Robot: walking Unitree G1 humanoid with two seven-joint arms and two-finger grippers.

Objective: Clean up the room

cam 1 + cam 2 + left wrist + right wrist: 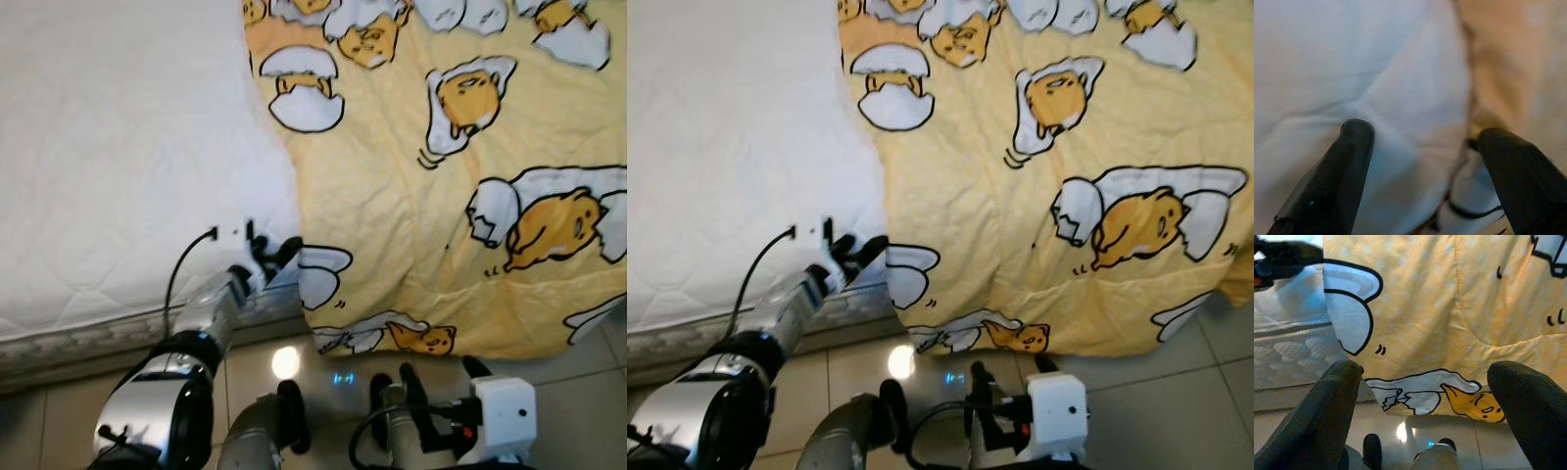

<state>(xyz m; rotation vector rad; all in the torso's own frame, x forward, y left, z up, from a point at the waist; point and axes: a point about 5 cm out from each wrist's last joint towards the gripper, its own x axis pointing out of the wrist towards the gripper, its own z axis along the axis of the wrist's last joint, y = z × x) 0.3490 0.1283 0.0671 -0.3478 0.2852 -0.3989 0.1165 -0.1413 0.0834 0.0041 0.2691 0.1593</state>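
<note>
A yellow blanket (pixel 411 225) printed with cartoon egg figures covers the right part of the bed and hangs over its near edge. The bare white mattress (pixel 118 147) lies to its left. My left gripper (pixel 269 257) is at the mattress's near edge, right beside the blanket's left border; in the left wrist view the gripper (pixel 1425 142) is open over the white sheet with the blanket edge (pixel 1508 58) next to one finger. My right gripper (pixel 1425 382) is open and low, facing the hanging blanket hem (pixel 1420 396) with nothing between its fingers.
The quilted mattress side (pixel 88 338) runs along the bed's near edge. Beige floor tiles (pixel 578 392) with a light glare (pixel 285 362) lie below the bed. A black cable (pixel 181 269) loops from my left wrist.
</note>
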